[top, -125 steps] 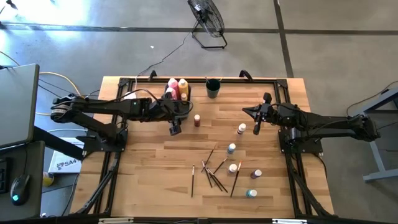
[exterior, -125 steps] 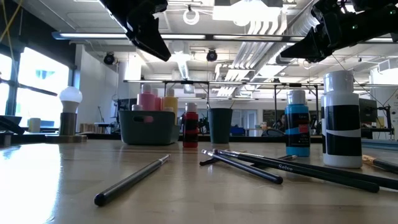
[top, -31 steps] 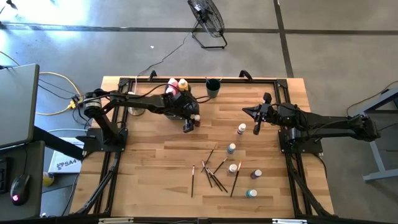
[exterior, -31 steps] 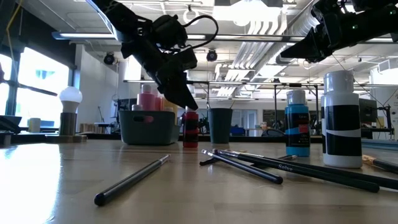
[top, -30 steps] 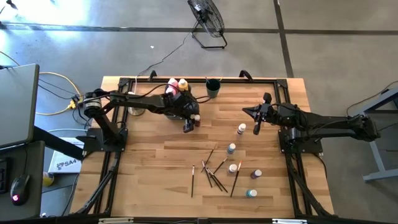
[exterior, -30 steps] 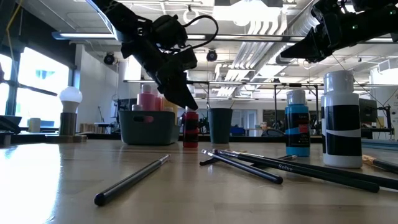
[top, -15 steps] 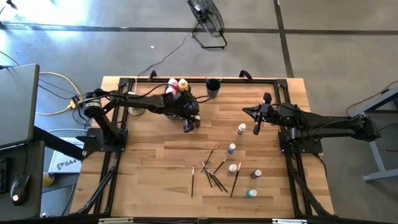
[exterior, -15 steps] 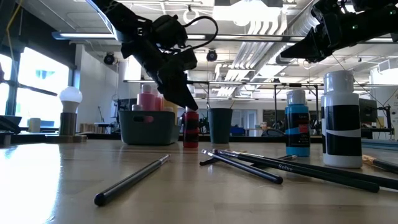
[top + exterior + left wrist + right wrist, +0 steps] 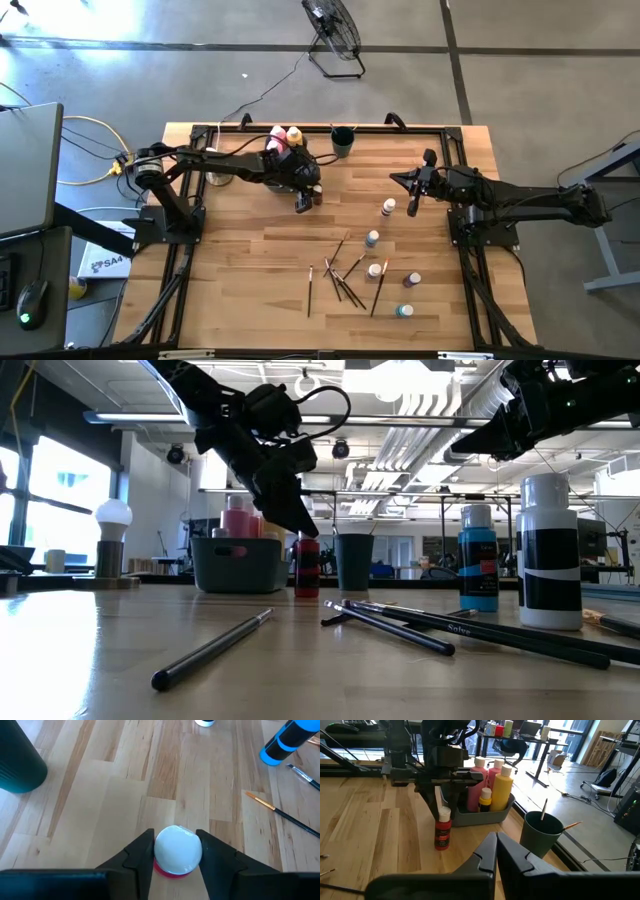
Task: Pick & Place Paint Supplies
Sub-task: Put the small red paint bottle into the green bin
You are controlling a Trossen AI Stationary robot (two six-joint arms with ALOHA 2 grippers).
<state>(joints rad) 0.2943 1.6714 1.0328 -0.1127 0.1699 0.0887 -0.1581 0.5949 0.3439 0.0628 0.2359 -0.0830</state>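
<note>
A small red paint bottle (image 9: 316, 195) with a white cap stands upright on the wooden table, just in front of the grey bin (image 9: 285, 150). The bin holds tall pink and yellow squeeze bottles (image 9: 490, 782). My left gripper (image 9: 175, 842) is shut on the red bottle (image 9: 306, 568). My right gripper (image 9: 412, 205) hangs shut above the table's right side and touches nothing. More small bottles (image 9: 372, 238) and thin paintbrushes (image 9: 340, 275) lie scattered toward the near side. My left gripper pinches the red bottle's white cap (image 9: 177, 851) between its two fingers, one finger (image 9: 140, 855) on each side. The fingers slant down at it from the table's far left. The bottle (image 9: 442, 832) stands upright with its base on the table.
A dark green cup (image 9: 343, 140) with a brush in it stands to the right of the bin. A blue bottle (image 9: 478, 560) and a black-and-white bottle (image 9: 548, 550) stand near the brushes. A white knob on a tan base (image 9: 113, 540) stands at the far left.
</note>
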